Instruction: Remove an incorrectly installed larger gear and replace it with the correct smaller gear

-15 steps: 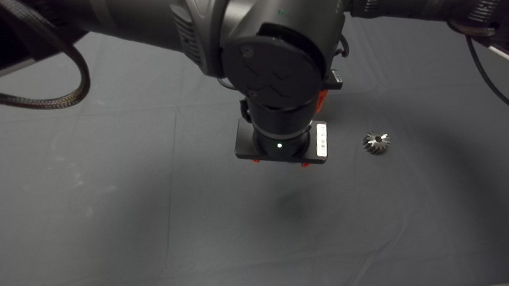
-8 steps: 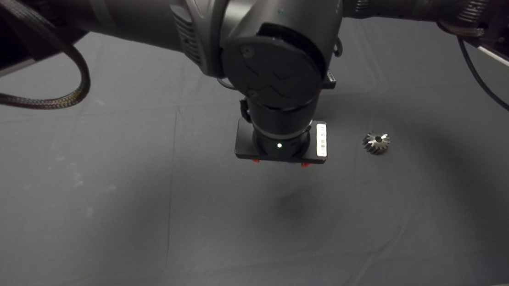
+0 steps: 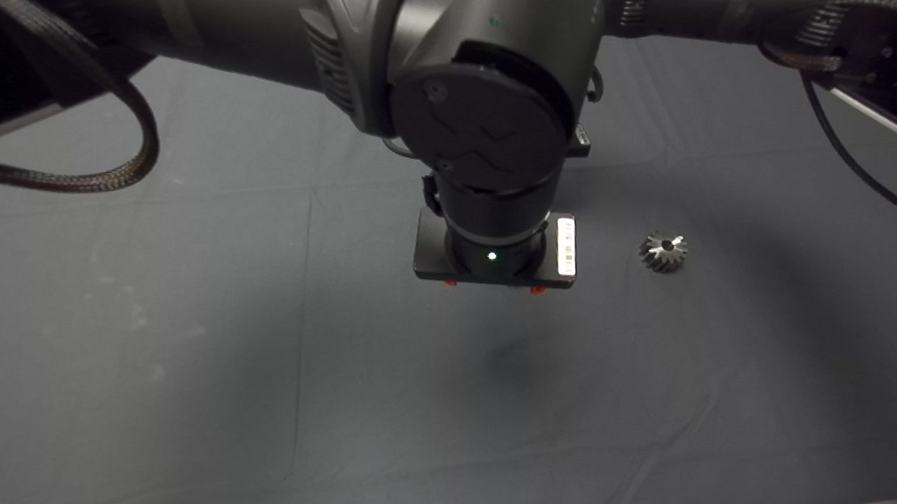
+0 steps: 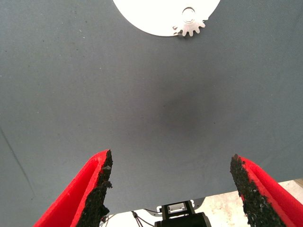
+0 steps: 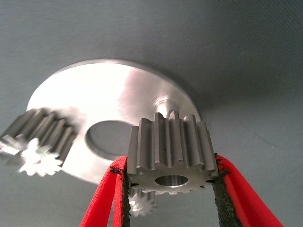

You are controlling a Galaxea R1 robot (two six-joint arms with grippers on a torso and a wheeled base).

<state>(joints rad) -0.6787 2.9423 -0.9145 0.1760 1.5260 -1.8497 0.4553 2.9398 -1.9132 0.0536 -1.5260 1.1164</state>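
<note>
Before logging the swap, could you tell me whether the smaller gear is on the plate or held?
Held: the right gripper pinches the smaller gear above the plate, beside its post.

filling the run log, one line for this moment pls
right gripper: shut on small dark-grey spur gear over round metal plate | left gripper: open

Dark mat [image 3: 181, 348] covers the table. On it: the larger gear [image 3: 664, 251], lying alone right of centre, and a round silver plate [image 5: 109, 118] w/ small silvery gears [image 5: 40, 144] mounted.
</note>
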